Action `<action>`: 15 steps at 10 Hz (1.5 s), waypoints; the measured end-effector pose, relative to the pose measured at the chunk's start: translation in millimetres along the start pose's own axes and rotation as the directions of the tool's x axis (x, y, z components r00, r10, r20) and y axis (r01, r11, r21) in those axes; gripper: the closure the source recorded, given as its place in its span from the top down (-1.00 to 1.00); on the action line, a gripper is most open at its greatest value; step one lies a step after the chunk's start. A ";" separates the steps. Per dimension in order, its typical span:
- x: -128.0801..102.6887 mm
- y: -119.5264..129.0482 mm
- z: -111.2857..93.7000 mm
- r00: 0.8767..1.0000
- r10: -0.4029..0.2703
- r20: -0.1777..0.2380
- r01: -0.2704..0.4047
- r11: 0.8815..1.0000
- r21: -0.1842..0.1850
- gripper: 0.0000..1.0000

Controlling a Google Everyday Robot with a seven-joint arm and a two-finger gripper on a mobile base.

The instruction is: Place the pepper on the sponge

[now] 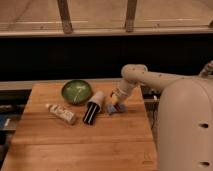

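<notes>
A pale robot arm (145, 79) reaches from the right over a wooden butcher-block bench (75, 145), and its gripper (118, 99) is low over a small pad.

The gripper hangs directly over the small light blue rounded soft sponge (111, 108), near the bench's right side. A slender dark red chili pepper (121, 104) shows as a sliver at the gripper's tip, over the sponge's middle. The gripper is shut; whether it holds the pepper cannot be told. Just left of the sponge lies a black-and-cream cylinder (93, 108). Farther left are a round green bowl (76, 91) and a white patterned tube (61, 113). To do this step well, the pepper probably should sit near the pad's middle, since a thin pepper could roll off an edge. Any motion should be straight up and down so the nearby cylinder is not knocked.
</notes>
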 end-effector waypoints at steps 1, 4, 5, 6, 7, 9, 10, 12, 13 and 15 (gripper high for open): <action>0.0 -3.7 5.0 1.000 0.010 -0.007 -0.010 1.000 -0.005 -1.00; 4.6 -9.7 22.3 0.999 0.026 -0.032 -0.027 0.999 -0.025 -0.85; 6.4 -9.1 24.1 0.999 0.025 -0.039 -0.026 0.999 -0.025 -0.66; 7.6 -8.1 25.3 0.999 0.022 -0.044 -0.023 0.999 -0.025 -0.49; 8.2 -8.2 25.3 0.999 0.022 -0.045 -0.023 0.999 -0.025 -0.29; 8.3 -7.4 24.8 0.999 0.021 -0.047 -0.022 0.999 -0.025 0.14; 8.7 -7.5 24.9 0.999 0.021 -0.048 -0.022 0.999 -0.024 0.34; 10.0 2.4 20.6 0.999 -0.002 -0.048 0.001 1.000 -0.023 0.60; 8.8 6.6 19.8 0.999 -0.013 -0.044 0.012 1.000 -0.022 0.60; 8.1 12.9 12.3 0.999 -0.033 -0.031 0.033 0.999 -0.018 0.60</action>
